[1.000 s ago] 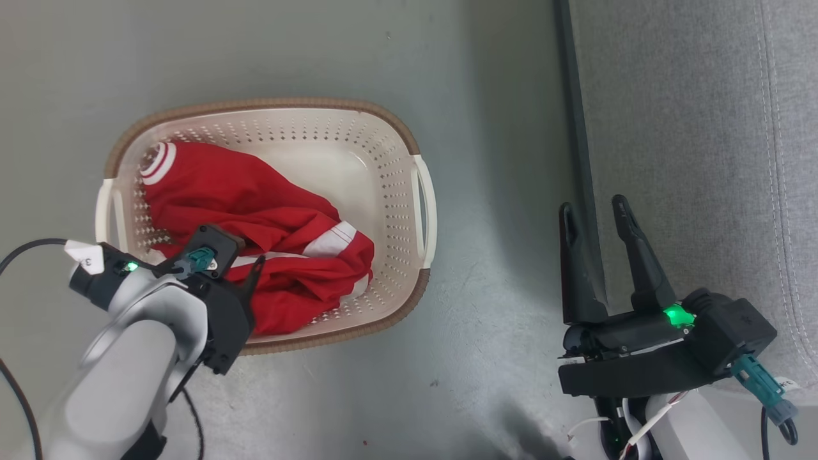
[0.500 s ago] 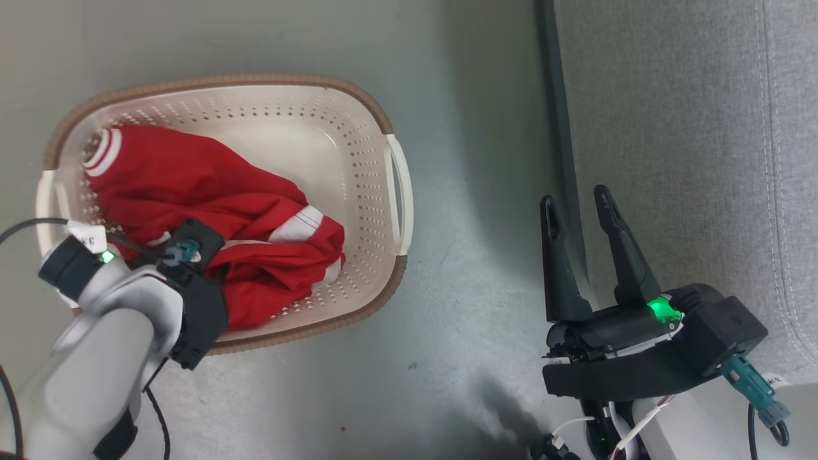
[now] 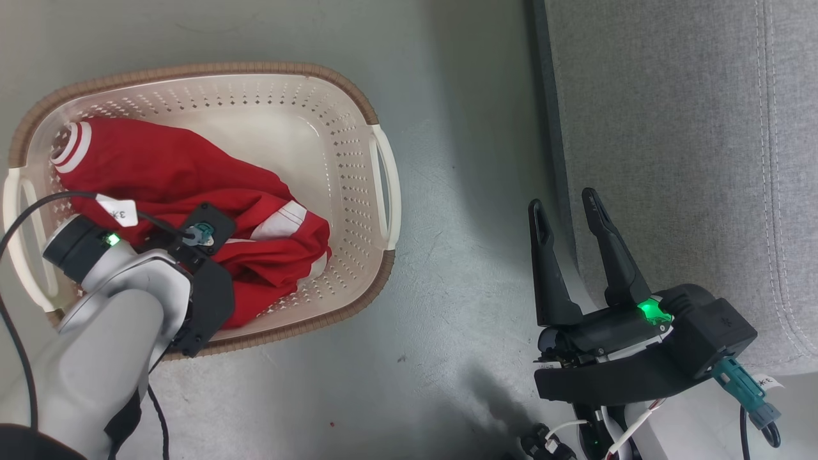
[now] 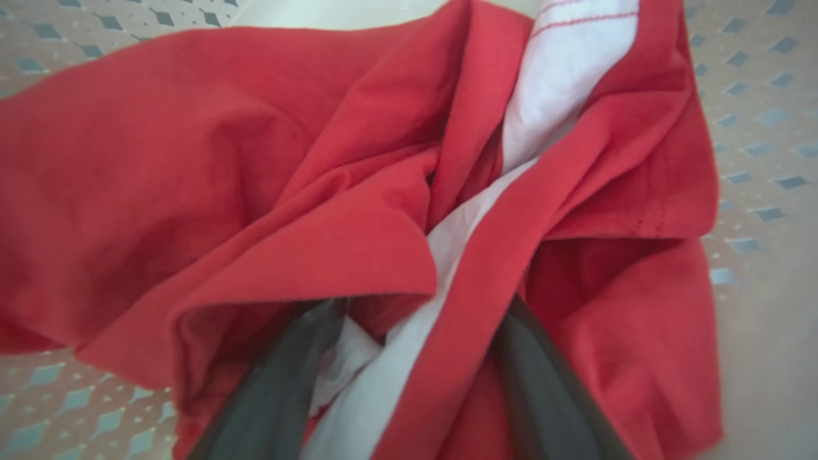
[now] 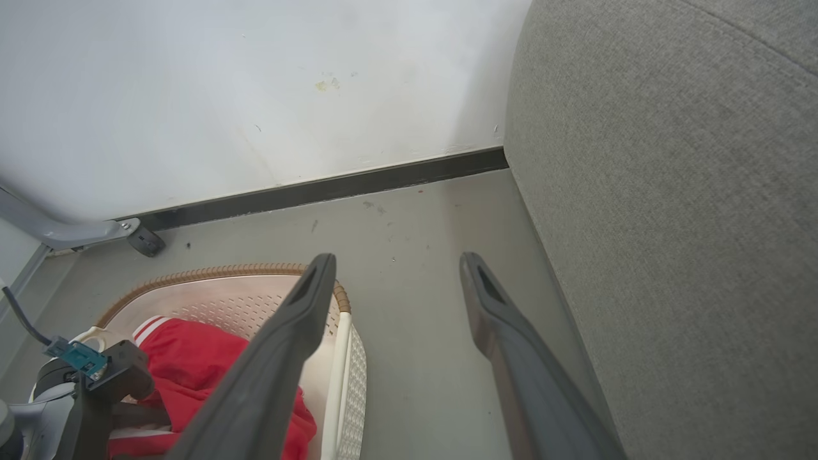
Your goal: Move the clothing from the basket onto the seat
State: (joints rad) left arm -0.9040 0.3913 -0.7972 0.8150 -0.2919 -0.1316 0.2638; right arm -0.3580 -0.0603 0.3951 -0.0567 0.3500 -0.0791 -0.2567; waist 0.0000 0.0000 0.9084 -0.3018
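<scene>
The red clothing [image 3: 166, 172] with white stripes lies bunched in the left half of the cream basket [image 3: 192, 67] on the floor. My left wrist [image 3: 198, 281] hangs over the near part of the pile, its fingers hidden beneath it. In the left wrist view my left gripper [image 4: 422, 306] stands open, its fingertips buried in red and white folds [image 4: 358, 255]. My right gripper [image 3: 562, 199] is open and holds nothing, hovering by the edge of the grey seat [image 3: 671, 128]. From the right wrist, that gripper [image 5: 396, 262] points between the basket [image 5: 217, 275] and the seat [image 5: 671, 191].
Bare grey floor [image 3: 460, 191] separates basket and seat. A white wall with a dark baseboard [image 5: 319, 188] runs behind the basket, where a grey metal leg with a caster [image 5: 146, 241] stands. A black cable [image 3: 38, 204] loops from my left wrist.
The head camera has shifted, so the basket sits further left and higher in view. My left gripper has sunk into the clothing; the finger seen earlier is now hidden. The right gripper stays open.
</scene>
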